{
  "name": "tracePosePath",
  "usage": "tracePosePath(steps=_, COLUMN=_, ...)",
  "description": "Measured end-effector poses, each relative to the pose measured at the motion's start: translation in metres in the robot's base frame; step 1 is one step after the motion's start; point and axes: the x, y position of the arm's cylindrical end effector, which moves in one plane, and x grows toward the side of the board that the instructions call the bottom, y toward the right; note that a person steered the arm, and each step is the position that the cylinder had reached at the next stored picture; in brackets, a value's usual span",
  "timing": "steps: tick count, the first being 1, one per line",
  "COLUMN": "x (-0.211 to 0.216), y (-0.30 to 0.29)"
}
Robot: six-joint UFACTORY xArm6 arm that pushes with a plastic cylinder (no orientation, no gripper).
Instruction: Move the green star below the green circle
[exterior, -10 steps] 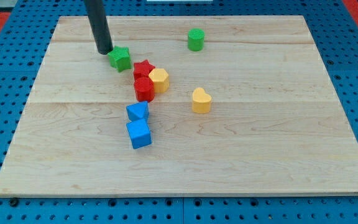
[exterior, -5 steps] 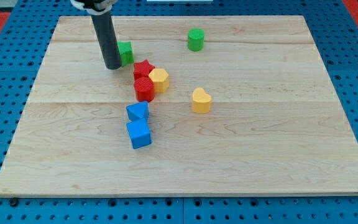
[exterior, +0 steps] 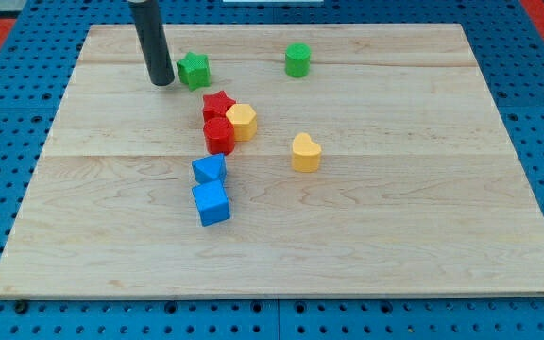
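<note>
The green star (exterior: 195, 71) lies near the view's top, left of centre, on the wooden board (exterior: 395, 236). The green circle (exterior: 297, 59) stands to its right, slightly higher in the view. My tip (exterior: 161, 81) sits just left of the green star, close to it or touching it. The rod rises from there to the view's top edge.
A red star (exterior: 218, 103), a red cylinder (exterior: 219, 135) and a yellow hexagon (exterior: 242, 122) cluster just below the green star. A yellow heart (exterior: 305, 152) lies right of them. A blue triangle (exterior: 210, 170) and a blue cube (exterior: 212, 203) lie lower.
The green star has moved up and a little right, away from the red star. My tip dipped down beside it, then rose back to the star's left.
</note>
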Motion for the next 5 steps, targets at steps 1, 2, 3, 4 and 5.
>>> tracePosePath(steps=1, x=-0.001, y=0.000)
tracePosePath(steps=2, x=-0.018, y=0.000)
tracePosePath(steps=3, x=-0.018, y=0.000)
tracePosePath(steps=4, x=-0.014, y=0.006)
tracePosePath(steps=5, x=-0.010, y=0.037)
